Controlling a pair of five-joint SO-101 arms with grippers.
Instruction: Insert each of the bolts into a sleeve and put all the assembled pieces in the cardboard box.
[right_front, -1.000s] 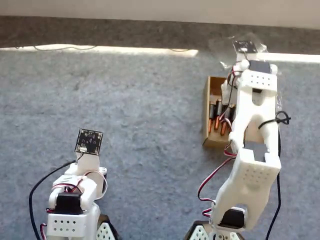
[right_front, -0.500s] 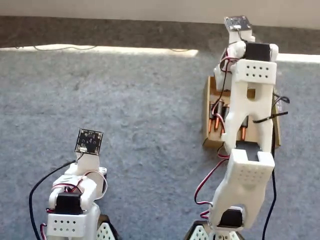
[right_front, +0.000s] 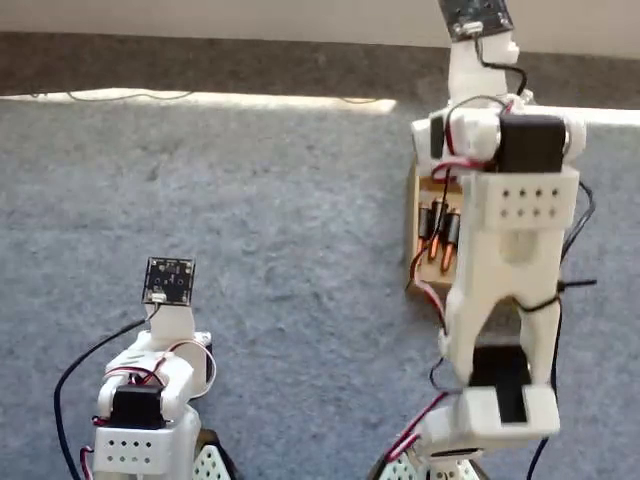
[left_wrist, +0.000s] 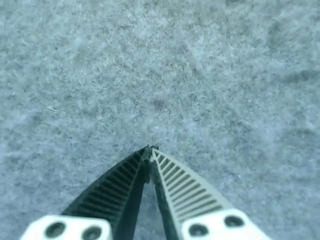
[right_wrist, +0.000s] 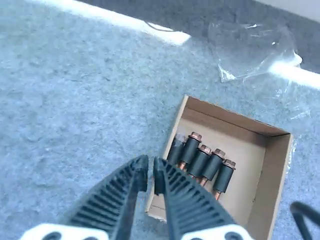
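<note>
The box sits on the table near the far edge, over on the right side. Five pieces lie in it in a row, side by side and touching. Each one looks like a dark sleeve with a copper bolt in it. A clear bag lies just past the box, right at the far edge.

The right gripper hangs in the air by the box, higher than its walls. Its fingers are almost together, with just a thin gap. Nothing is between them.

The left gripper is low over the table, near the near edge on the left, well apart from the box. Its fingers meet at the tips and hold nothing.

All the pieces I can see are in the box, so the job looks done or close to done. I think the step now is to take the right arm away from the box.

To do it well, the arm should go up first and then back. It should not swing sideways while it is low. The fingers should be together so they cannot catch a box wall. Go slowly. The box is only card, so I think a small bump could push it or shake the pieces. The left arm is out of the way, which is good.
</note>
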